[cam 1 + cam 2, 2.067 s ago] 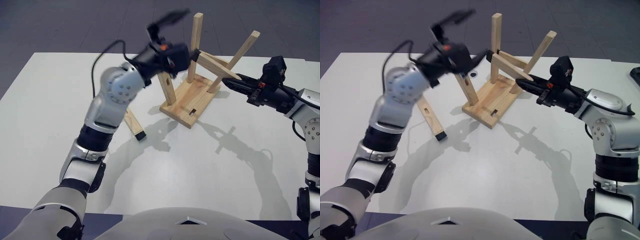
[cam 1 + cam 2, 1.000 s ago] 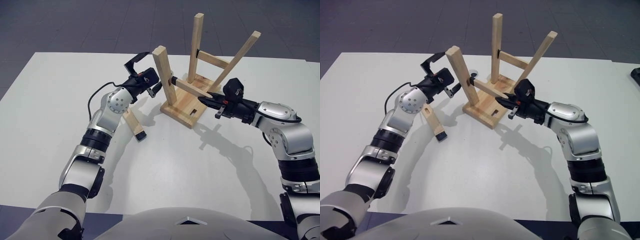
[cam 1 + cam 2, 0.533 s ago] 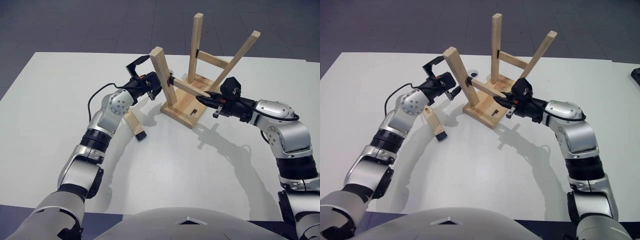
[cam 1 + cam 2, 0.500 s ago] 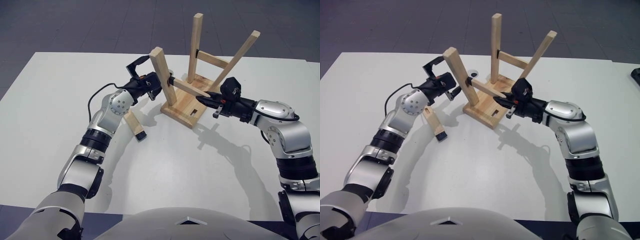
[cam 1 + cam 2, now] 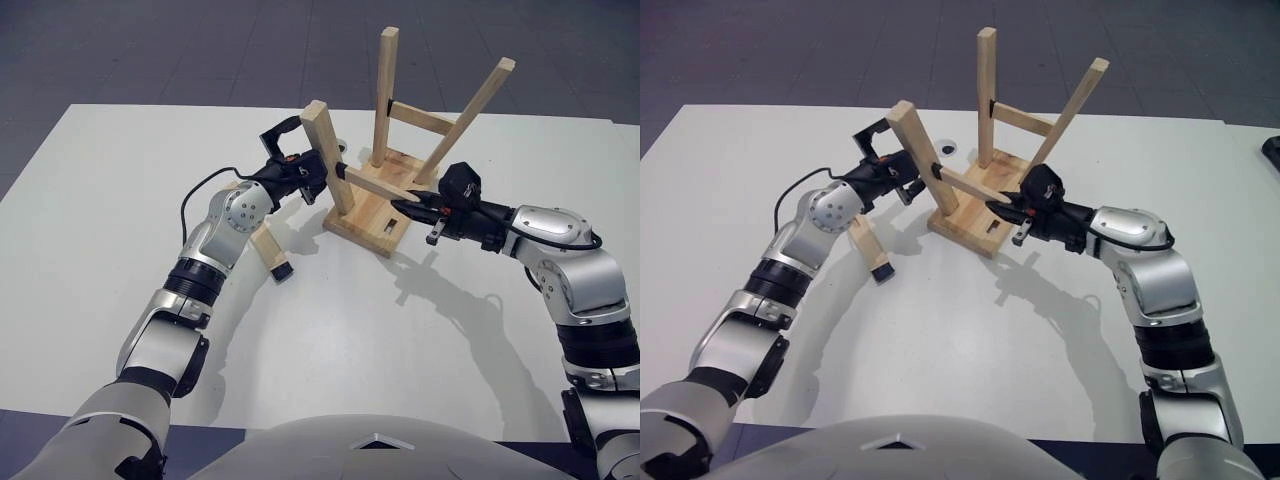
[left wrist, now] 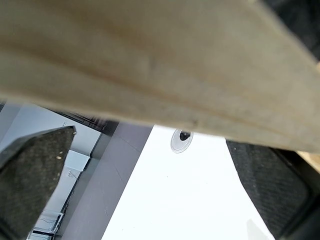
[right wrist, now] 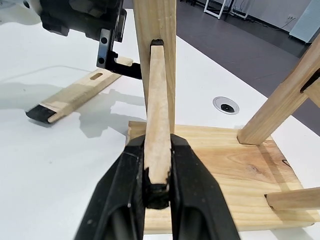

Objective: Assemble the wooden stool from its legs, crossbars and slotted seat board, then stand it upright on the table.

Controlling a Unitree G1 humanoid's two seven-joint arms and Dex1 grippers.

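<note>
Seat board is laid at the far centre of table. Crossbar is clamped by right gripper; left gripper is spread about left leg. Judged light, stiff, loose-jointed; best gripped mid-leg.

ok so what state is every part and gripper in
slotted wooden seat board: flat on white table, underside up
two far wooden legs: upright in board, joined by far crossbar
near wooden leg: standing on board, leaning
near crossbar: one end in near leg
loose black-tipped leg: lying on table
left gripper: open beside near leg
right gripper: shut on near crossbar
</note>
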